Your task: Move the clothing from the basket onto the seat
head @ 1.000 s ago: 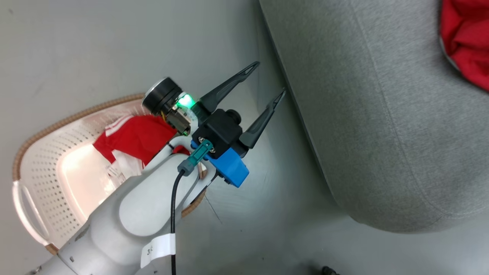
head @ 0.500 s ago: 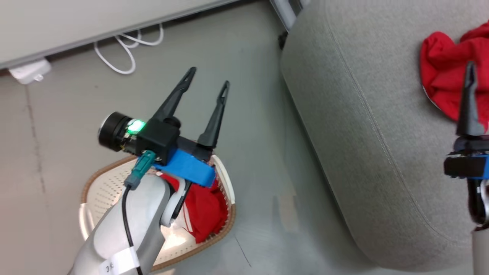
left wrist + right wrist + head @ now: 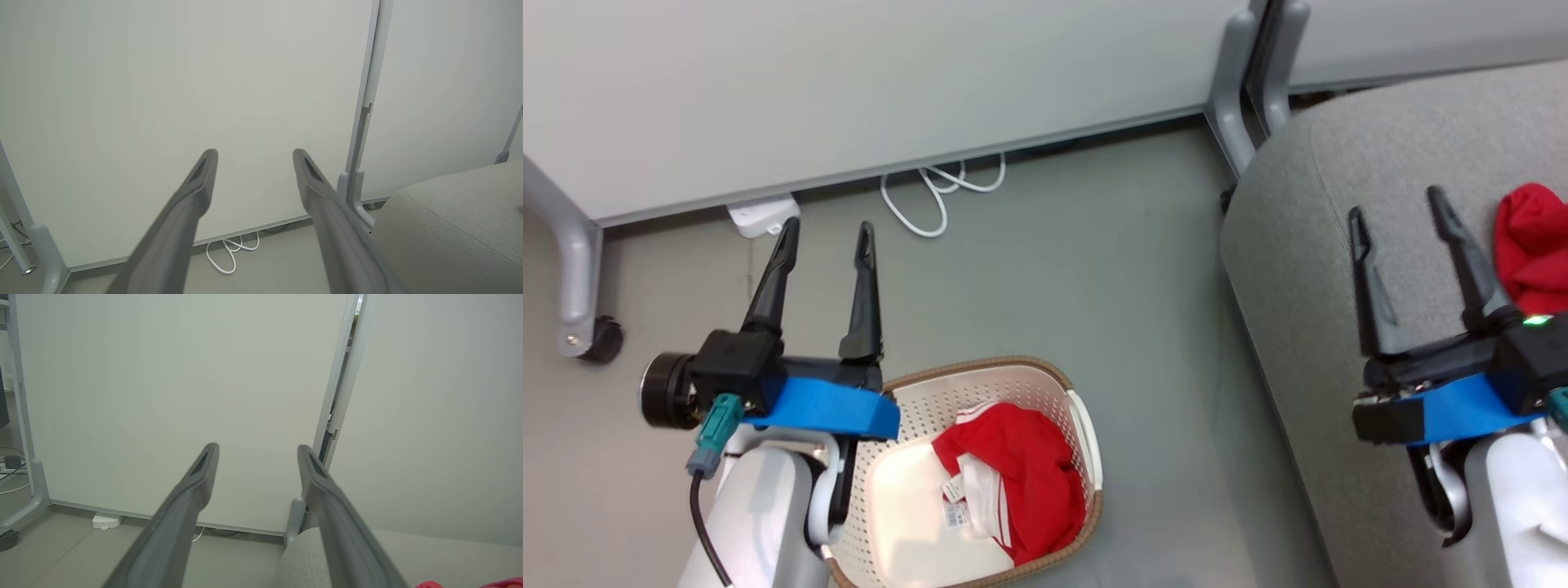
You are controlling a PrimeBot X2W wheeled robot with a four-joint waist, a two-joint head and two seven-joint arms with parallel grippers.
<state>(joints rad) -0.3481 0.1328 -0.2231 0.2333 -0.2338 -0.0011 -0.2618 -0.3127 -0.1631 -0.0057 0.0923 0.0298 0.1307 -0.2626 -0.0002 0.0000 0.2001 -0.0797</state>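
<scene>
Holding nothing: left gripper [image 3: 827,230] is spread wide and empty, raised just left of the basket [image 3: 980,363]. Right gripper [image 3: 1395,204] is likewise spread and empty, over the seat [image 3: 1307,269] at right. One red garment [image 3: 1531,245] lies bunched on the seat's far right, so that part looks done. Striped red garment [image 3: 1021,457], tag showing, sits in the basket, not yet moved. Floor [image 3: 1094,245] is grey and smooth. White partition panels [image 3: 849,82] stand on the far side, with a white cable [image 3: 939,196] looped at their base.
</scene>
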